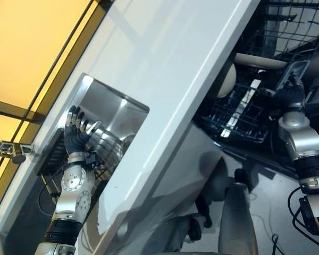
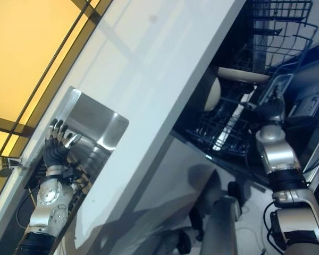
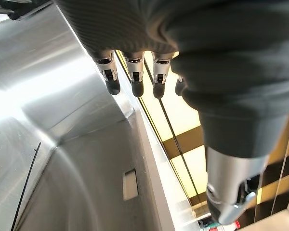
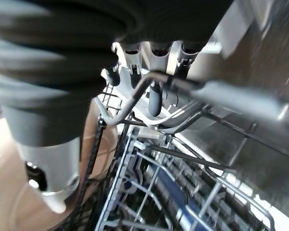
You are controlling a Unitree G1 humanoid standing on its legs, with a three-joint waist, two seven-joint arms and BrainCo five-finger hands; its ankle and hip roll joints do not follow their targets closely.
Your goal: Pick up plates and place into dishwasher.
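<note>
A beige plate (image 1: 227, 79) stands on edge in the dark wire lower rack (image 1: 239, 114) of the open dishwasher, and a second beige plate (image 1: 260, 62) lies just past it. My right hand (image 1: 288, 95) is at the rack's rim beside them. In the right wrist view its fingers (image 4: 156, 98) reach fairly straight behind a rack wire (image 4: 135, 96), holding nothing, with a beige plate (image 4: 9, 159) close by the thumb. My left hand (image 1: 74, 135) hovers over the steel sink (image 1: 114, 114) with straight fingers (image 3: 135, 82) and nothing in it.
A white countertop (image 1: 175, 64) runs between the sink and the dishwasher. A faucet (image 1: 10, 151) stands at the sink's far side before a yellow panel (image 1: 32, 42). The dishwasher's lower wire rack is pulled out.
</note>
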